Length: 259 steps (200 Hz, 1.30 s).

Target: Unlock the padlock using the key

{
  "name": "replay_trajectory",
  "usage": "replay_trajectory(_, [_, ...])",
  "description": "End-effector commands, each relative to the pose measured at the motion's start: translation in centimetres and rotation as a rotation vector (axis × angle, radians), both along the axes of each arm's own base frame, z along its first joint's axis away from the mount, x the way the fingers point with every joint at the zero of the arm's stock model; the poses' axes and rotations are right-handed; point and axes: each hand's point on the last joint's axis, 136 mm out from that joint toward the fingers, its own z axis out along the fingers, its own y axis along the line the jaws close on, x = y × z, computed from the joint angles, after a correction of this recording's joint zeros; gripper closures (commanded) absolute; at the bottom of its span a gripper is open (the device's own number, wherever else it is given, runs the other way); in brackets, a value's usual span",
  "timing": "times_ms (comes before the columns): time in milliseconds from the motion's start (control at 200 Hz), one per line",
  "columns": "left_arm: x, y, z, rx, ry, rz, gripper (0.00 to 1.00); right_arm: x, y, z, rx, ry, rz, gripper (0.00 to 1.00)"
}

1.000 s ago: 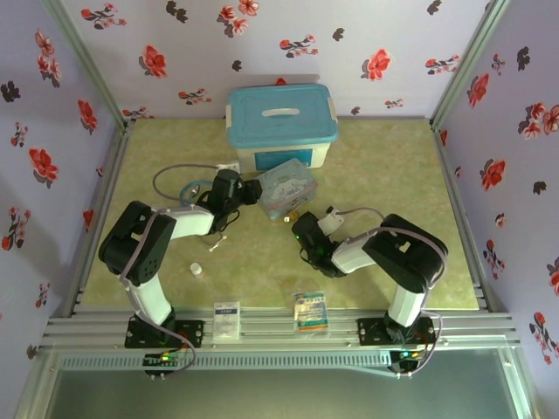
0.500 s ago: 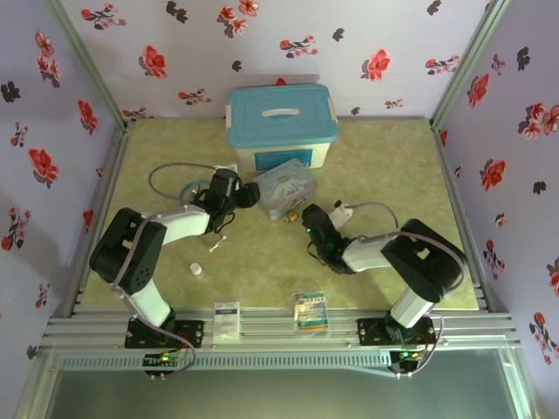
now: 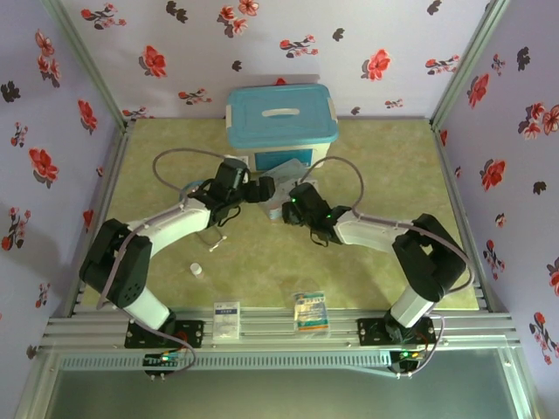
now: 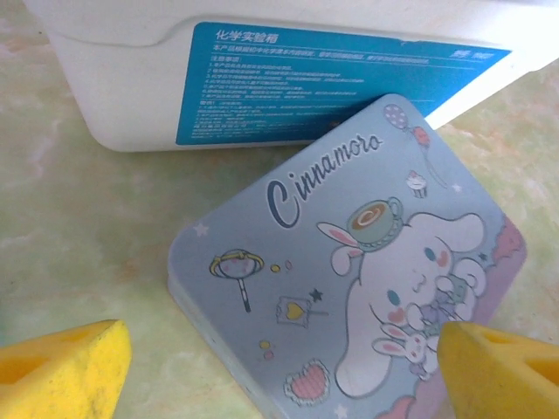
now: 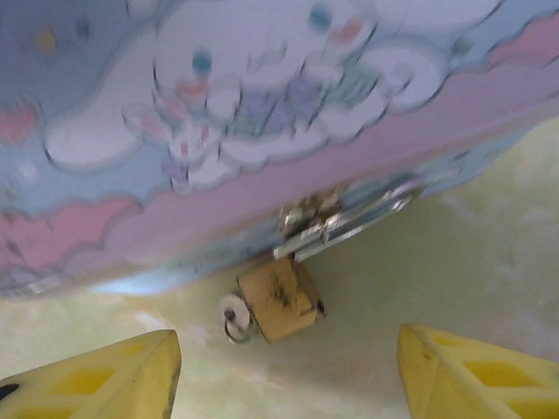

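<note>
Padlock (image 5: pixel 279 299) at tin (image 5: pixel 262 131) clasp, shackle toward clasp, body askew, left claw (image 4: pixel 279 371) spread, right claw (image 5: pixel 288 375) spread

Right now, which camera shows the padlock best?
The right wrist view: the padlock sits mid-frame, its brass body hanging from the tin's clasp, close though slightly blurred. From the top external view it is too small to make out beside the tin. The left wrist view looks onto the tin's lid.

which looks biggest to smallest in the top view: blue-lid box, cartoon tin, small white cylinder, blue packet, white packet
1. blue-lid box
2. cartoon tin, though partly hidden
3. blue packet and white packet, about alike, so unranked
4. small white cylinder
</note>
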Motion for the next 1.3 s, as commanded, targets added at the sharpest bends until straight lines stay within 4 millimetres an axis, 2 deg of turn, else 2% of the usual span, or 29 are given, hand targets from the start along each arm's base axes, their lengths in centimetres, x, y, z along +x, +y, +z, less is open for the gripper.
replay_trajectory(0, [0.3,0.7,-2.9,0.078,0.059,0.031,0.1,-0.9,-0.2,-2.0,-0.138,0.024,0.069,0.34])
replay_trajectory(135, [0.4,0.5,-3.3,0.072,0.055,0.031,0.11,-0.5,0.3,-2.9,-0.169,-0.002,0.074,0.35])
replay_trajectory(280, [0.6,0.4,-3.7,0.088,0.058,0.025,0.12,0.6,-0.3,-3.4,-0.223,-0.06,0.055,0.36])
replay_trajectory(465, [1.1,0.2,-4.8,0.093,0.063,0.027,0.2,1.9,-0.1,-4.1,-0.19,-0.077,0.038,0.4])
replay_trajectory(620, [1.1,0.2,-6.6,0.118,0.092,0.022,0.22,2.5,1.2,-4.7,-0.141,-0.084,0.068,0.46])
replay_trajectory(710, [0.9,0.5,-7.4,0.125,0.105,0.025,0.22,2.8,1.5,-4.3,-0.121,-0.103,0.062,0.56])
replay_trajectory(890, [0.6,0.8,-8.2,0.134,0.116,0.026,0.22,3.4,0.7,-4.6,-0.163,-0.119,0.018,0.69])
replay_trajectory(970, [0.7,1.0,-8.3,0.136,0.116,0.027,0.22,3.6,-0.1,-4.3,-0.165,-0.133,-0.032,0.71])
replay_trajectory(1070, [0.6,1.2,-8.5,0.145,0.119,0.027,0.23,4.0,-0.8,-3.6,-0.056,-0.133,-0.113,0.74])
replay_trajectory(1170, [0.5,1.5,-8.9,0.15,0.126,0.035,0.23,4.5,-1.4,-2.9,0.134,-0.133,-0.198,0.81])
replay_trajectory(1290, [0.3,1.9,-9.4,0.155,0.136,0.039,0.23,4.3,-0.9,-2.2,0.349,-0.135,-0.217,0.9])
